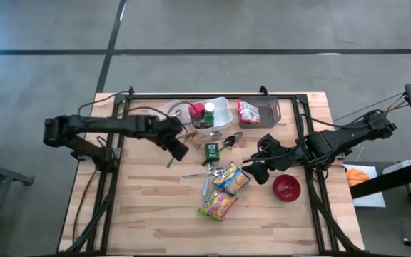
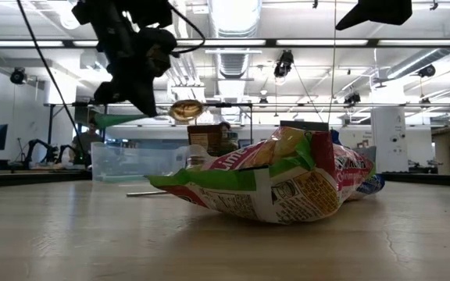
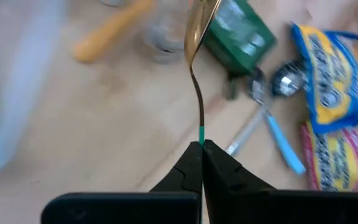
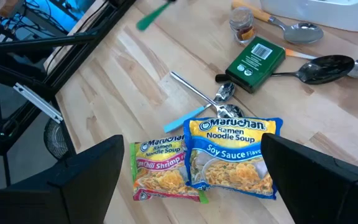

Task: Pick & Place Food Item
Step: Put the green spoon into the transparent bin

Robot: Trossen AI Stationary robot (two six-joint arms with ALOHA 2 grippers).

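Note:
My left gripper [image 1: 180, 150] hangs above the table's middle left, shut on a spoon [image 3: 197, 81] with a gold bowl and a green handle end. Two ramen packs lie on the wood near the middle: a blue soy-sauce one [image 4: 232, 155] and a green chili-shrimp one [image 4: 163, 168]. The blue one overlaps the other's edge. My right gripper [image 4: 197, 177] hovers over the packs, open, with a finger on either side in its wrist view and nothing between them. My left gripper pinches the spoon's thin handle [image 3: 201, 135] between its two fingertips, where the green part begins. The fingers slant down from the table's left. The spoon is lifted clear and lies nearly level, its gold bowl [image 2: 184, 109] out on one side and its green end [image 2: 119, 119] on the other.
A green box [image 1: 212, 150], a small jar and several spoons lie between the arms. At the far edge stand a white tub [image 1: 216, 114] and a grey tray [image 1: 270, 111] with a red bag [image 1: 249, 112]. A red bowl [image 1: 286, 188] sits near my right gripper.

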